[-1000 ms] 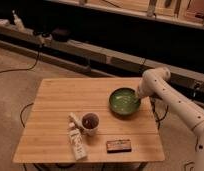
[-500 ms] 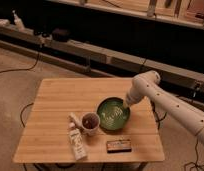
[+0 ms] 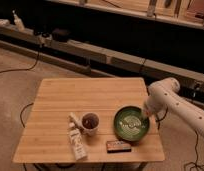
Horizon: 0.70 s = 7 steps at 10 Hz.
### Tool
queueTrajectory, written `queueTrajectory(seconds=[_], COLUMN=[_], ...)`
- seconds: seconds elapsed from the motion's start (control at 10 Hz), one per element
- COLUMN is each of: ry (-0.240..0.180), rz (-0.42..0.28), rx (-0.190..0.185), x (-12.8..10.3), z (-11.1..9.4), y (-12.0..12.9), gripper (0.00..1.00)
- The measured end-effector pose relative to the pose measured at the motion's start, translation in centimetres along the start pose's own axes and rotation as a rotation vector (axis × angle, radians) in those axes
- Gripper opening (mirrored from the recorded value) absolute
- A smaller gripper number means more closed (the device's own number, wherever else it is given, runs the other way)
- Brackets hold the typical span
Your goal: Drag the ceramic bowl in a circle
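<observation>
The ceramic bowl (image 3: 130, 124), wide and shallow with a glossy green inside and a dark rim, sits on the wooden table (image 3: 90, 95) near its front right part. My gripper (image 3: 145, 117) comes down from the white arm on the right and is at the bowl's right rim, touching it. The small white mug (image 3: 90, 121) with a dark inside stands just left of the bowl, with a narrow gap between them.
A pale bottle (image 3: 76, 138) lies in front of the mug near the table's front edge. A small dark box (image 3: 118, 146) lies just in front of the bowl. Cables run on the floor to the left. A low shelf runs behind the table.
The bowl has moved with my gripper from the right middle of the table toward the front, first left toward the mug, then back to the right. Mug, bottle and box have stayed put.
</observation>
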<state>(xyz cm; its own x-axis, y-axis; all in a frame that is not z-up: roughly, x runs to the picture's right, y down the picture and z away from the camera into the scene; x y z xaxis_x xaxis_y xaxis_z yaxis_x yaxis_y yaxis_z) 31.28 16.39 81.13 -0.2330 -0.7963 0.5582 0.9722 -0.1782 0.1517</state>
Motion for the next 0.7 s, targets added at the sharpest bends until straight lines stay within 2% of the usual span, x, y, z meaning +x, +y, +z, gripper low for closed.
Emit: queueTrajectory(seconds=[0.1,0.3,0.5,0.7], ry=[0.006,0.051,0.085,0.091], rz=[0.056,0.18,0.239,0.262], rx=[-0.017,-0.041,-0.043,-0.035], x=[-0.2,1.3,4.5,8.2], z=[-0.2,-0.5,0.2,1.6], y=[1.8,5.0,6.1,5.9], gripper=[0.06,0.06,0.06,0.06])
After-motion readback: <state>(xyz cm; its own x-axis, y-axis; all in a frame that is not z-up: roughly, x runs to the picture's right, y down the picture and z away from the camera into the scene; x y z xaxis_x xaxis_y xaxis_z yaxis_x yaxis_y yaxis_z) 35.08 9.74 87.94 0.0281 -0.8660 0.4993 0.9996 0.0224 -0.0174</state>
